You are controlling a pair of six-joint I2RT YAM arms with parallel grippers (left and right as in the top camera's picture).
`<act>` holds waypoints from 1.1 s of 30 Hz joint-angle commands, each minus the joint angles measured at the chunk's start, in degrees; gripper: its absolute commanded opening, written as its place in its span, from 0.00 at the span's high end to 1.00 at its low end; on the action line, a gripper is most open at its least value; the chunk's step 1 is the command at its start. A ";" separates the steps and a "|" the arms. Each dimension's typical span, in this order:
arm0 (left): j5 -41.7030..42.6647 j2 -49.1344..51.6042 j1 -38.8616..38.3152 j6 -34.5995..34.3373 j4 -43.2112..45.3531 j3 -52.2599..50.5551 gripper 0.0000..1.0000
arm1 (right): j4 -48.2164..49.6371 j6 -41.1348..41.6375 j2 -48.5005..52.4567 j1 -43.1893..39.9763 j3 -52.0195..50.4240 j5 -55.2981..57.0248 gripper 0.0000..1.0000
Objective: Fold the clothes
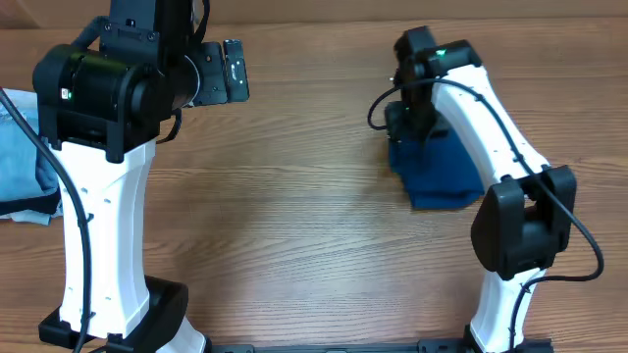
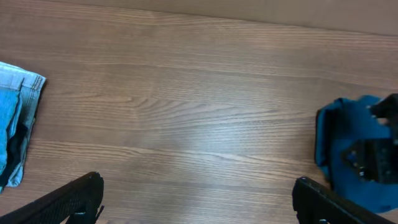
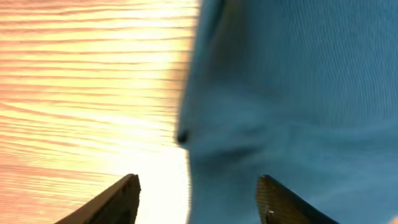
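The teal-blue shirt (image 1: pixel 439 172) lies folded into a compact block at the right of the table, partly hidden under my right arm. It also shows at the right edge of the left wrist view (image 2: pixel 348 152) and covers the right part of the right wrist view (image 3: pixel 292 93). My right gripper (image 1: pixel 402 118) is open, right over the shirt's far left edge (image 3: pixel 198 193), holding nothing. My left gripper (image 1: pixel 234 71) is open and empty above bare table at the back left, its fingers wide apart (image 2: pixel 199 199).
A pale blue denim stack (image 1: pixel 22 162) with a dark edge lies at the table's left edge, also in the left wrist view (image 2: pixel 15 121). Wooden tabletop (image 1: pixel 294 216) stretches between the arms. Both arm bases stand at the front edge.
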 commanded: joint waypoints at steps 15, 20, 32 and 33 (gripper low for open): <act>-0.57 0.15 0.22 0.24 0.07 -0.07 0.00 | 14.91 7.39 1.11 -13.16 -1.66 -9.49 0.96; -0.57 0.15 0.22 0.24 0.07 -0.07 0.00 | 18.97 7.98 6.43 -13.64 -11.08 -12.31 0.96; -0.57 0.17 0.22 0.24 0.07 -0.07 0.00 | 14.95 7.08 -4.50 -13.46 -5.62 -14.23 0.62; -0.57 0.17 0.22 0.24 0.07 -0.07 0.00 | 15.91 7.15 -6.16 -13.46 -5.62 -14.34 0.55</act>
